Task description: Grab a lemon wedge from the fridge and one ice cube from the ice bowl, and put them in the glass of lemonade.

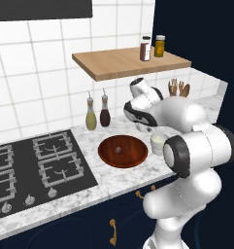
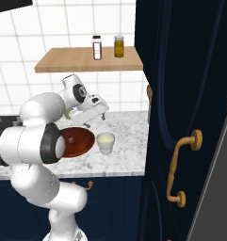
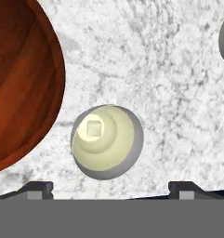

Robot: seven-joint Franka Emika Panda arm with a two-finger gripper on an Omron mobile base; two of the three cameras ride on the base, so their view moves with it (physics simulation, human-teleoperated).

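Marble surface under the hand, but not clear: the ice bowl fills the left side of the hand view. Closest to the camera is the pincer: its two dark tips sit wide apart at the bottom of the hand view, spread about as far as they go, nothing between them and touching nothing.

Right below it is the glass of lemonade, and there's a small pale square sitting in the yellow, which I'd read as the ice cube already dropped in. No lemon wedge that I can make out in there, can't say more than that.

So the step now looks like backing off cleanly. I'd lift straight up, fingers kept wide, so they don't clip the rim and tip the cup.

Just beside the glass is the ice bowl, with one more cube in it in the left base view.
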